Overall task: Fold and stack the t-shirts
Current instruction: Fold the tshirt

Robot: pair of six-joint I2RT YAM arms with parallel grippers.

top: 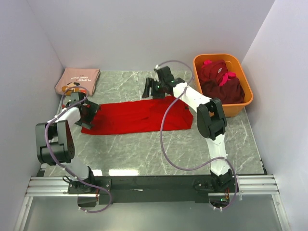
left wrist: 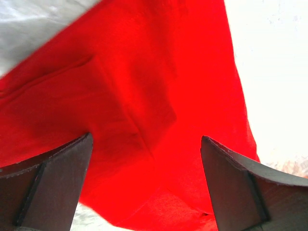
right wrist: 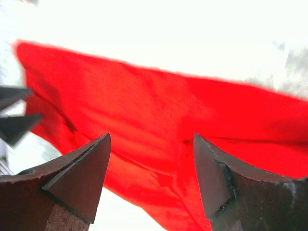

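Across the middle of the grey marbled table (top: 144,154), a plain bright red cloth t-shirt (top: 139,117) lies folded lengthwise into a long strip, its long side running left to right. Over at its left end sits the left gripper (top: 89,115), low above the cloth's edge, and the wrist view confirms it: the two dark fingers (left wrist: 48,183) are spread wide with red fabric (left wrist: 144,86) filling the gap below them, nothing pinched. On the far side, the right gripper (top: 149,89) hangs just beyond the shirt's far edge, near its middle. Its own camera shows its fingers (right wrist: 77,178) parted too, the red cloth (right wrist: 159,110) lying beneath and ahead of them, not clamped; whether the tips touch the fabric I cannot tell. So both arms are right at the shirt, one at the end and one at the far hem, both empty. Up in the far left corner rests a folded dusty-pink tee with a cartoon print (top: 77,80), well apart from the red one. At far right, dark maroon tees with pink trim (top: 226,89) are heaped inside an orange plastic tub (top: 234,109).
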